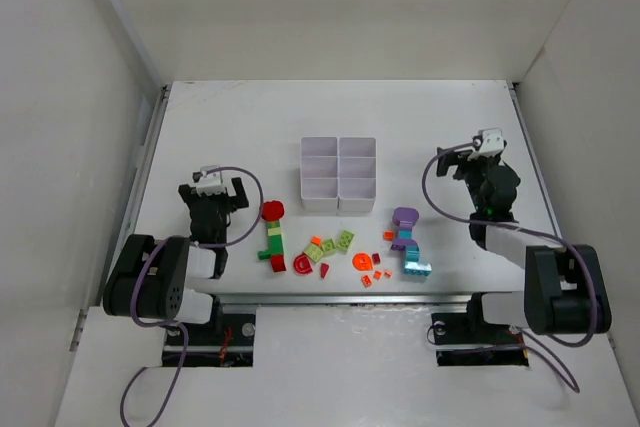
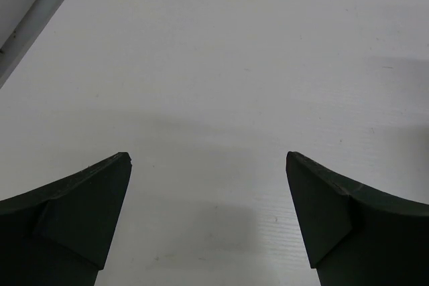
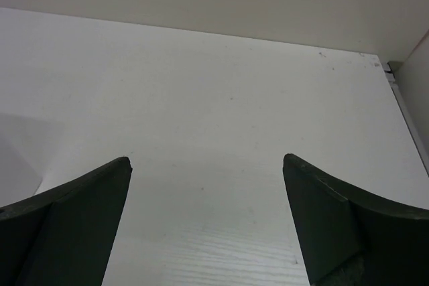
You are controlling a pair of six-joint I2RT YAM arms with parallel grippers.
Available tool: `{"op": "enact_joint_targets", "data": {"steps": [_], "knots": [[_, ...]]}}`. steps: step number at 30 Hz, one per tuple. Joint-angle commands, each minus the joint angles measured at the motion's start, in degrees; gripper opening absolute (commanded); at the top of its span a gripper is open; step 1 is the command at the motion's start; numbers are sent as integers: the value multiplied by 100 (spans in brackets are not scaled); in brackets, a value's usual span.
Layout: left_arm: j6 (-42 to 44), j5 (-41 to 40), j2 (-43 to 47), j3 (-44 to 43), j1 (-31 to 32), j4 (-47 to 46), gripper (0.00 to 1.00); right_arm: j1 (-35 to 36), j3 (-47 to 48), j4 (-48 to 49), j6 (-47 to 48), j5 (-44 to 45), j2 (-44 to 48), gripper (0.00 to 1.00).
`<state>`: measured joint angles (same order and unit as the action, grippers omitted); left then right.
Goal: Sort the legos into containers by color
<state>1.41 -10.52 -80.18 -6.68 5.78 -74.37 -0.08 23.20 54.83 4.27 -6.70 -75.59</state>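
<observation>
White table (image 1: pixel 220 127): containers (image 1: pixel 338 161) 2 by 3; legos (image 1: pixel 344 239) loose on near side.

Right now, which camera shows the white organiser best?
Top external: the white organiser sits whole in frame, all six compartments visible from above. The wrist views miss it, showing only the open left gripper and right gripper over the table.

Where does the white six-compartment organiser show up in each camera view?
Top external: organiser in the middle, beyond the bricks.
Left wrist: not in it.
Right wrist: not clearly; pale shape at left edge, cannot tell.
Shared landmark: the white table.
</observation>
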Motion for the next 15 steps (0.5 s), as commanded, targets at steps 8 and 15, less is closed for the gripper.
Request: {"op": "enact_joint_targets", "data": {"steps": [8,15], "knots": [[165,690,73,17,-86,-1851,100,1491,2033,-3831,1943,2425,2389,100],[2783,3960,2173,-2554,-105,4169,100,3267,3284,-4863,3011,5975,2848,100]]}}
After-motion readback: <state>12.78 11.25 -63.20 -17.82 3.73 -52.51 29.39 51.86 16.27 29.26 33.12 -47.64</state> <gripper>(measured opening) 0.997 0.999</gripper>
